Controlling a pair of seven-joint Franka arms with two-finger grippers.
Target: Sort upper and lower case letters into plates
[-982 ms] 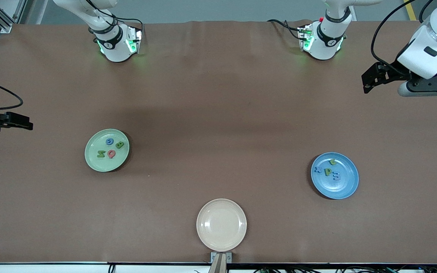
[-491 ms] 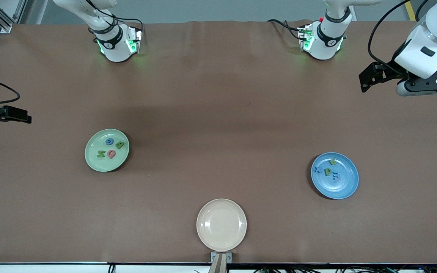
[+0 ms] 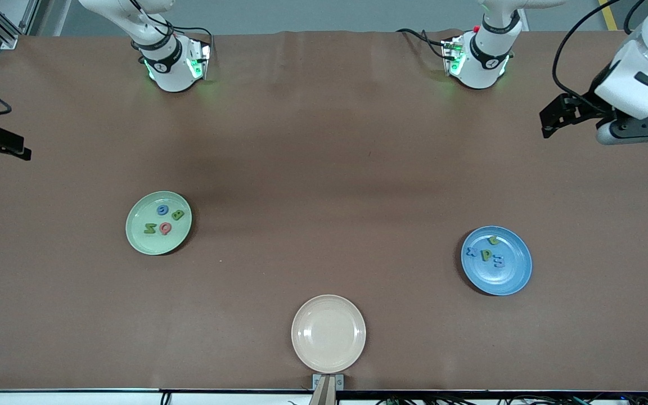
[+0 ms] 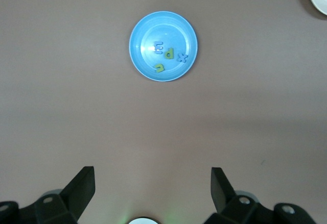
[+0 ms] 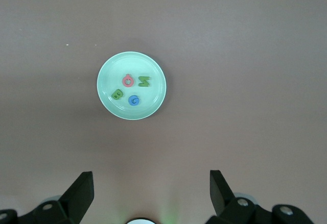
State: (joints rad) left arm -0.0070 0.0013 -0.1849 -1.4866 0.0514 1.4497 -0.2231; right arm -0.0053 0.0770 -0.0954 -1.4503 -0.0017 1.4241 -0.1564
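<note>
Letters, tiny flat toy pieces, lie sorted on two round plates. Front view: the pale green plate [image 3: 158,223], toward the right arm's end of the table, carries four letters: a blue G [image 3: 162,210], a green B [image 3: 178,215], a green N [image 3: 149,228] and a pinkish-red Q [image 3: 165,228]. The blue plate [image 3: 496,260], toward the left arm's end, carries a green u [image 3: 493,241], a blue x [image 3: 471,252], a green p [image 3: 486,255] and a blue m [image 3: 499,261]. A cream-beige round plate [image 3: 328,333] sits nearer the front camera, between the two, bare. The left gripper [image 3: 552,117] hangs over bare brown table at its own end; the right gripper [image 3: 6,146] likewise at the other end.

Left wrist view: the left gripper's [image 4: 153,185] black fingers [image 4: 82,188] stand spread wide, gripping nothing, touching nothing; the blue plate lies well apart from them.

Right wrist view: the right gripper [image 5: 152,185] is likewise fully spread and empty, fingers [image 5: 80,188] clear of the pale green plate.
</note>
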